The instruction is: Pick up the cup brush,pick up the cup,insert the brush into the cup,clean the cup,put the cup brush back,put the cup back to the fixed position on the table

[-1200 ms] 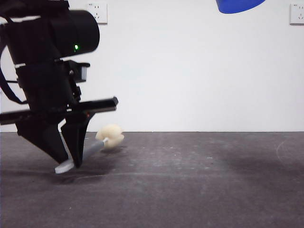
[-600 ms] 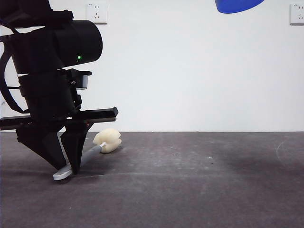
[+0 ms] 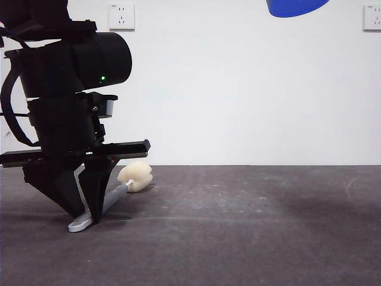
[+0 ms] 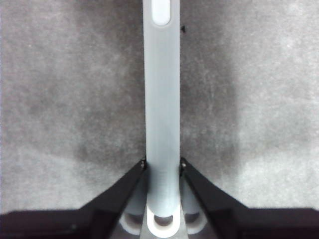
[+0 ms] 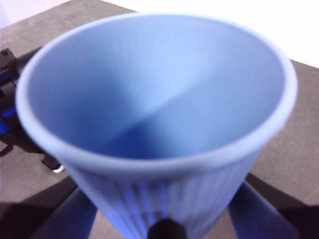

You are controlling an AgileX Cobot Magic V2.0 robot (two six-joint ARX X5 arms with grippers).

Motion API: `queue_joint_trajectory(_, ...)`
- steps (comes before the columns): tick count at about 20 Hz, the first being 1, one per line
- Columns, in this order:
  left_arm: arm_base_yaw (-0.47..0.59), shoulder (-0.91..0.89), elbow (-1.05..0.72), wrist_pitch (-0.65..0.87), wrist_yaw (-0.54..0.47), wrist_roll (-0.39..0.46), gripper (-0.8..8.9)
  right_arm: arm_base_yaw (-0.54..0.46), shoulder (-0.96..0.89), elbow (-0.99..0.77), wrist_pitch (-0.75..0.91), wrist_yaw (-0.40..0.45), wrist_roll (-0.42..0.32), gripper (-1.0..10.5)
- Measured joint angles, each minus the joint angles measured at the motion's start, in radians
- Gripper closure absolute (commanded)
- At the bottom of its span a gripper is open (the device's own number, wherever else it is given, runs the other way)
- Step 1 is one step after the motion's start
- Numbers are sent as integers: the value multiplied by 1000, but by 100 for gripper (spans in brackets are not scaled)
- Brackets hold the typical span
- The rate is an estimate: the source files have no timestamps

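Note:
The cup brush [image 3: 113, 196] lies low at the left of the table [image 3: 250, 226], its cream sponge head [image 3: 136, 177] resting on the surface and its white looped end [image 3: 79, 225] touching down. My left gripper [image 3: 86, 215] reaches down over the grey handle [image 4: 162, 109], and both black jaws press against its sides; left gripper [image 4: 162, 164] is shut on it. The blue ribbed cup [image 5: 159, 114] fills the right wrist view, mouth toward the camera, held in my right gripper [image 5: 167, 204]. Only the cup's bottom [image 3: 296, 6] shows high at the front view's top edge.
A white wall [image 3: 250, 89] with two sockets [image 3: 121, 16] [image 3: 372, 16] closes off the far edge of the table. The left arm's bulky black body [image 3: 65, 101] occupies the left side of the front view.
The brush has come down: its tilted handle has levelled out and its looped end now rests on the table. The left arm shifted slightly. The cup drifted a little left.

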Motion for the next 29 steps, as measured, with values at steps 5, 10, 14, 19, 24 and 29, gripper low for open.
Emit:
queue_joint_trajectory(5, 0, -3, 8, -1, 68, 35, 338, 0, 0, 0, -2, 0, 2, 959)
queue_joint_trajectory(10, 0, -108, -20, -63, 72, 82, 338, 0, 48, -9, 90, -24, 2, 959)
queue_joint_trajectory(14, 0, -337, -19, -57, 70, 121, 338, -33, 142, -119, 289, -25, -5, 959)
queue_joint_trajectory(19, 0, -624, -19, -106, 70, 148, 339, -108, 228, -316, 573, -23, -16, 959)
queue_joint_trajectory(24, 0, -835, -19, -195, 71, 151, 339, -188, 371, -466, 852, -26, -11, 959)
queue_joint_trajectory(29, 0, -950, -19, -281, 72, 151, 339, -265, 631, -467, 1143, -79, 2, 959)
